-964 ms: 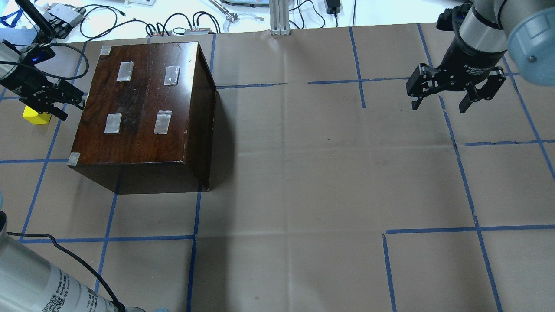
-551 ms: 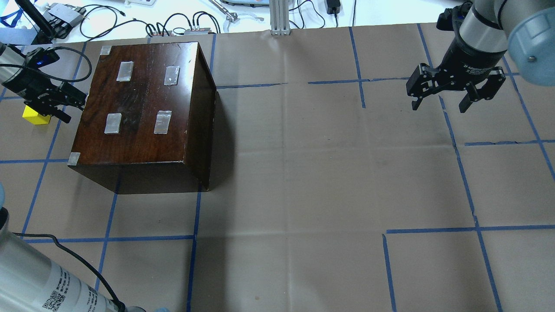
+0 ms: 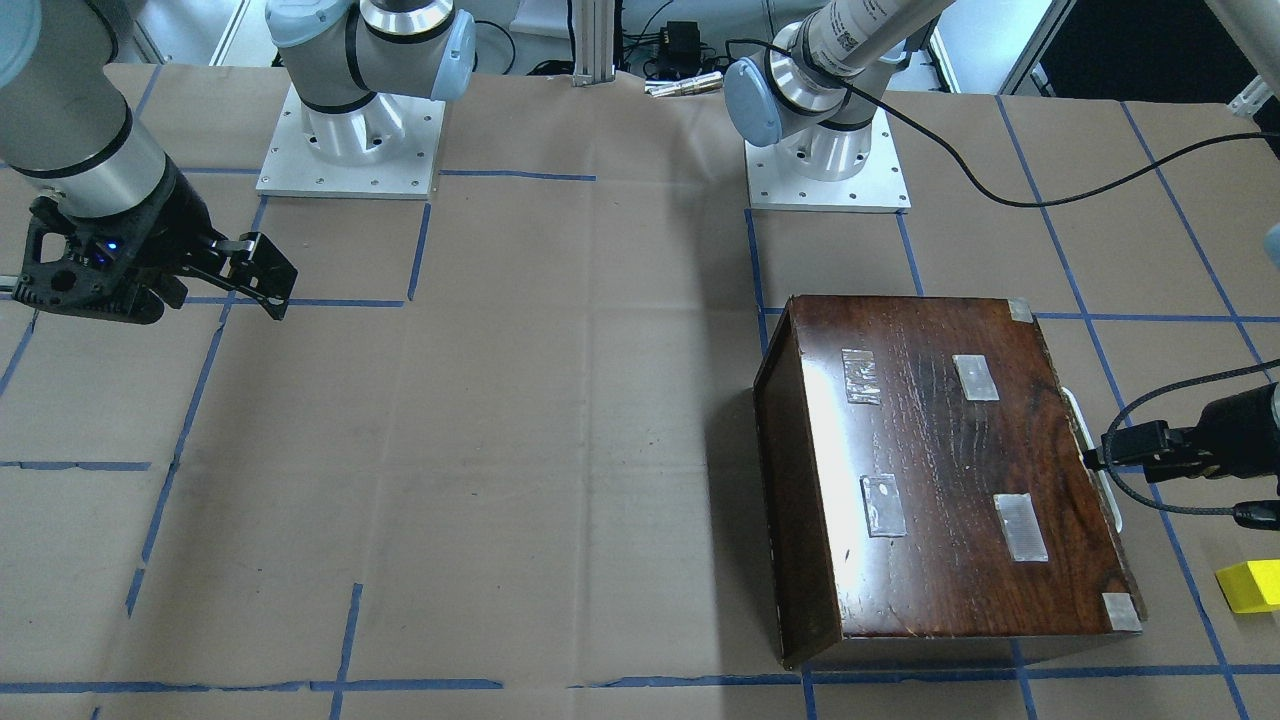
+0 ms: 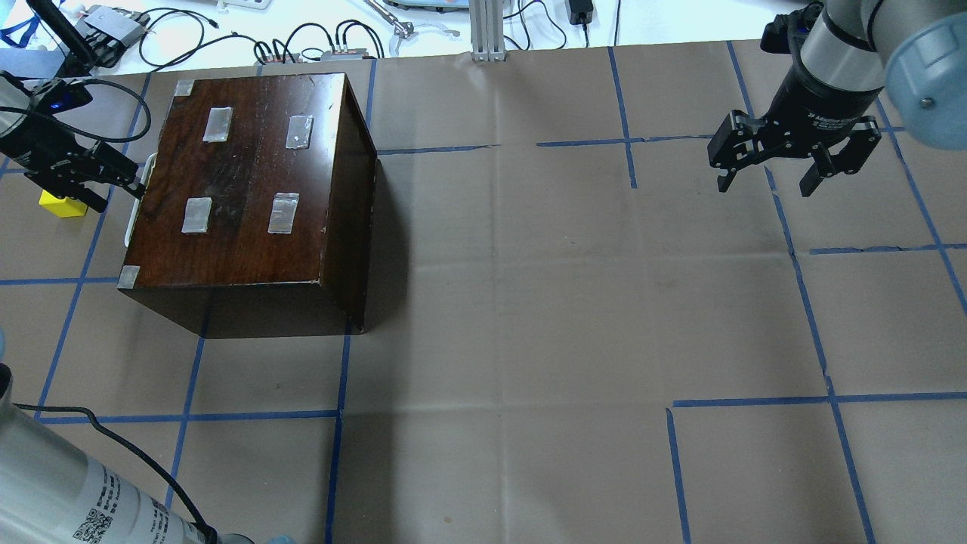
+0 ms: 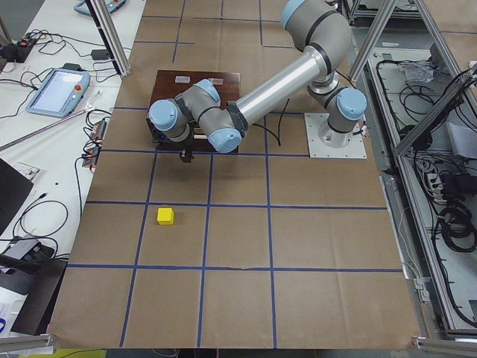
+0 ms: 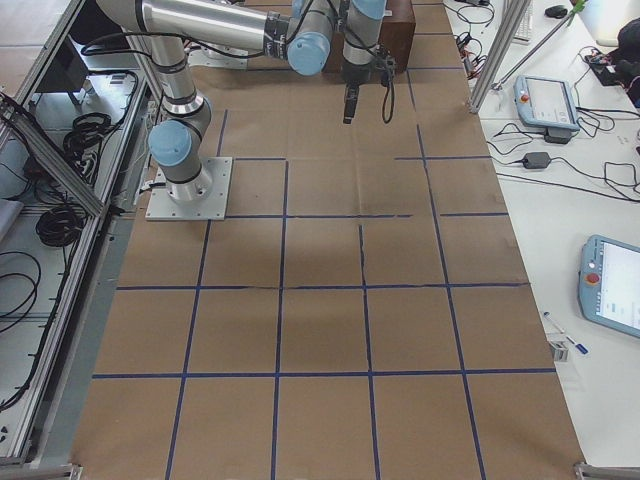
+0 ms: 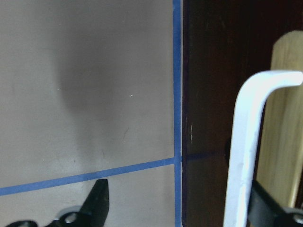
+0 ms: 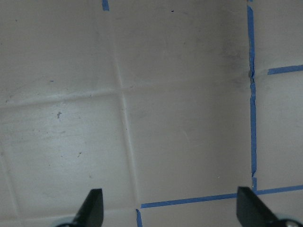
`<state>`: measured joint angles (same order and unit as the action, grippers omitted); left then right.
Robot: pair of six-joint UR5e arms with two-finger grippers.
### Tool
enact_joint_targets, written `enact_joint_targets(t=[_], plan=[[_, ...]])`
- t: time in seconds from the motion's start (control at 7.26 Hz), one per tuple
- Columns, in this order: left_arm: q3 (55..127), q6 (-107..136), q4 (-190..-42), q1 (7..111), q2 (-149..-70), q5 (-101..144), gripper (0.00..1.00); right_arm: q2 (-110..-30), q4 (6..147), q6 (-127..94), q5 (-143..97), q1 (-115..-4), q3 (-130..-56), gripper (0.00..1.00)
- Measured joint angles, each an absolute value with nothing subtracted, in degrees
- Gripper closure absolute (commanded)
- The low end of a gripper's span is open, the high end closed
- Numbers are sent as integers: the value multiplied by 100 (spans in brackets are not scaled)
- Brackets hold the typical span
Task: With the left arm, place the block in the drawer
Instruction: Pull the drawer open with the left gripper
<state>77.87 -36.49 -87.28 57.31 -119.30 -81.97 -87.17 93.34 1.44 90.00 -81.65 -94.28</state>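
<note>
The yellow block (image 4: 63,205) lies on the table left of the dark-brown box (image 4: 242,181); it also shows in the front view (image 3: 1250,585) and the left side view (image 5: 165,216). My left gripper (image 4: 113,189) is open at the box's left face, one finger hooked behind the white drawer handle (image 4: 140,189). In the left wrist view the handle (image 7: 246,156) stands between the spread fingers (image 7: 97,198), with a strip of the drawer's pale wood (image 7: 284,118) behind it. My right gripper (image 4: 767,185) is open and empty, far off at the right.
The box (image 3: 950,470) has several tape patches on its lid. Blue tape lines grid the brown paper table (image 4: 529,302). Cables and gear lie beyond the far edge (image 4: 302,38). The left arm's black cable (image 3: 1000,190) trails across the table.
My left gripper has moved slightly to the left, still at the box, and the white handle now stands out from the box's edge. The block and right arm have not moved.
</note>
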Motion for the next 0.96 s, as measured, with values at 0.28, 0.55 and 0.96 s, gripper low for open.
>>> enact_joint_targets(t=[0.28, 0.55, 0.96], plan=[[7762, -3663, -8699, 5677, -11922, -8357, 2, -8713, 9334, 141, 9000, -8165, -9428, 0], [7740, -3678, -8633, 5574, -11930, -8405, 3, -8718, 9334, 146, 9000, -8165, -9427, 0], [7717, -3675, -8530, 5457, -11978, -8753, 3, -8719, 9334, 148, 9000, -8165, -9430, 0]])
